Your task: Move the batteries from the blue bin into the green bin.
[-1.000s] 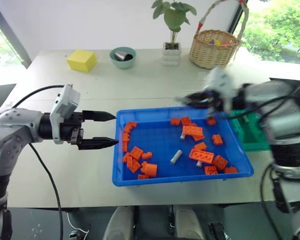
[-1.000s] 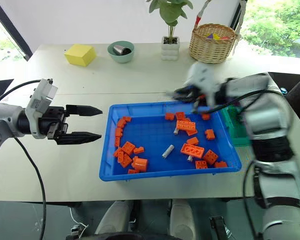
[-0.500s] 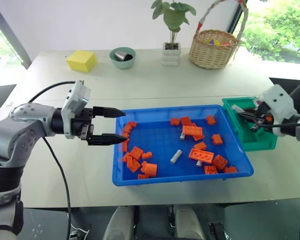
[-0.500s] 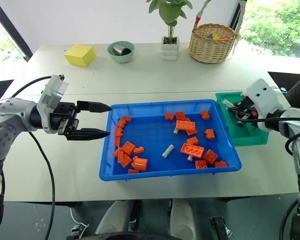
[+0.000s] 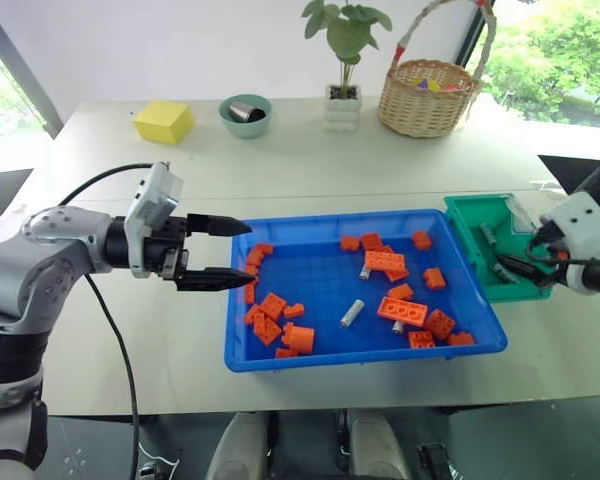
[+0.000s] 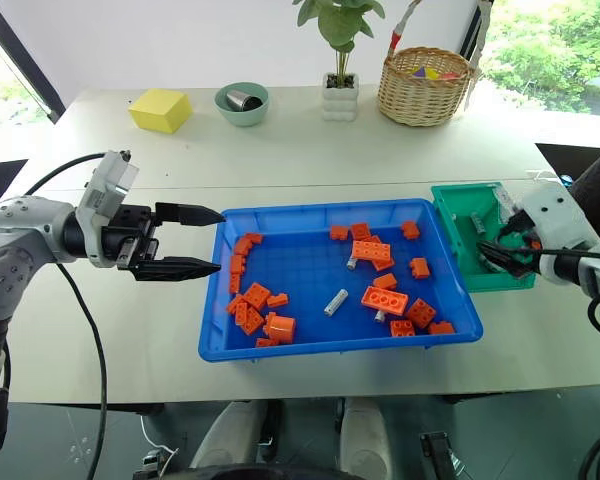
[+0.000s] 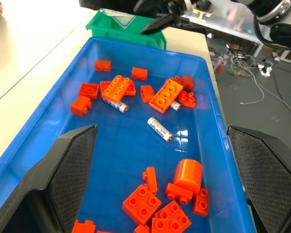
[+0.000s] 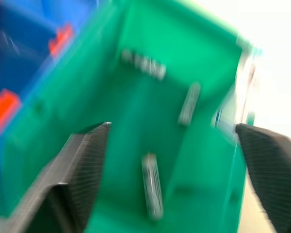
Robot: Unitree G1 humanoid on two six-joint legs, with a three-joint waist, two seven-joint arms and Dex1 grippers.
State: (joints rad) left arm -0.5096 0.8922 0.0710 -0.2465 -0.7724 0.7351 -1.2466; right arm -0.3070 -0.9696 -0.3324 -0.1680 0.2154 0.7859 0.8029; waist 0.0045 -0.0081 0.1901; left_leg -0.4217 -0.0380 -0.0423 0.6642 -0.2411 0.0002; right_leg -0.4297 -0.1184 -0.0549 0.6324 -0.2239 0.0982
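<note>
The blue bin (image 5: 360, 362) sits mid-table, holding orange bricks and three silver batteries (image 5: 352, 313) (image 5: 365, 271) (image 5: 398, 327); the left wrist view shows the middle battery (image 7: 160, 129) lying loose. The green bin (image 5: 480, 215) touches the blue bin's right side. My right gripper (image 5: 525, 265) hangs over the green bin, open and empty. Three batteries (image 8: 152, 186) (image 8: 189, 103) (image 8: 144, 65) lie on the green bin's floor. My left gripper (image 5: 245, 255) is open and empty at the blue bin's left rim, pointing across it.
Orange bricks (image 5: 403, 310) are scattered around the batteries in the blue bin. At the table's far side stand a yellow block (image 5: 164, 120), a teal bowl (image 5: 246, 113), a potted plant (image 5: 345, 95) and a wicker basket (image 5: 428, 95).
My right gripper swung from the blue bin's far right corner out over the green bin, dropped lower, and its fingers went from shut to open. The left gripper has kept its place.
</note>
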